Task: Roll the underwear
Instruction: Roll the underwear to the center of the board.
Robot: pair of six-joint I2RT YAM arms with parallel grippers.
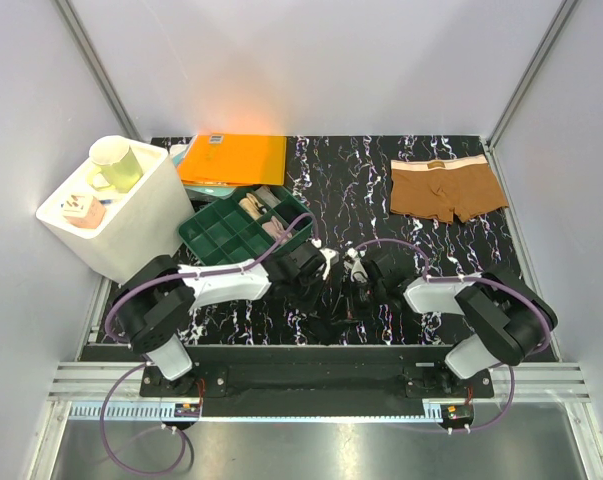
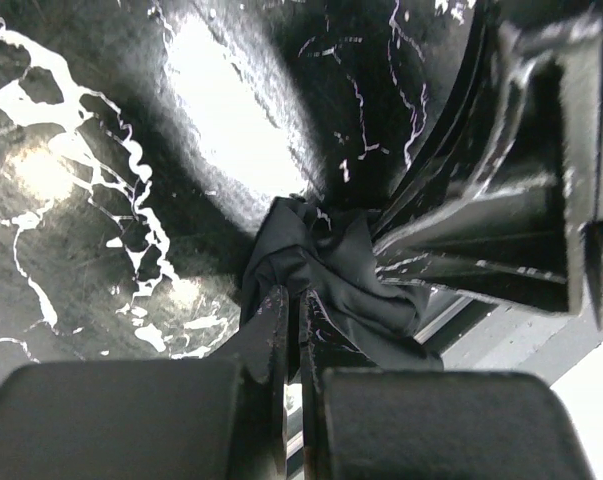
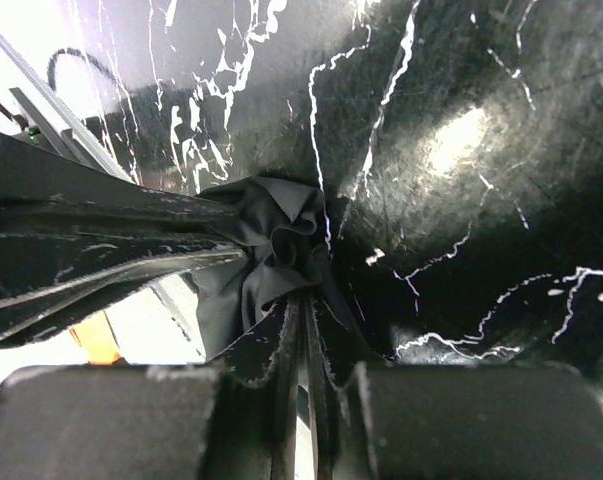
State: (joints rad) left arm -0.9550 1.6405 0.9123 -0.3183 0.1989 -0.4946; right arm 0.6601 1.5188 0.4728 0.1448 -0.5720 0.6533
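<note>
The black underwear (image 2: pixel 331 270) is a small bunched wad pinched between both grippers just above the dark marbled table (image 2: pixel 101 180). My left gripper (image 2: pixel 292 305) is shut on one side of it. My right gripper (image 3: pixel 306 305) is shut on the other side of the wad (image 3: pixel 276 240). In the top view the two grippers meet tip to tip at the table's near middle, left (image 1: pixel 321 268) and right (image 1: pixel 356 270), and the wad is hard to make out against the dark top. The brown underwear (image 1: pixel 446 188), with its pale waistband, lies flat at the back right.
A green compartment tray (image 1: pixel 243 228) with small items sits just behind the left arm. An orange folder (image 1: pixel 233 158) lies at the back. A white box (image 1: pixel 131 215) holding a green cup (image 1: pixel 116 163) stands at the far left. The table's front edge is close below the grippers.
</note>
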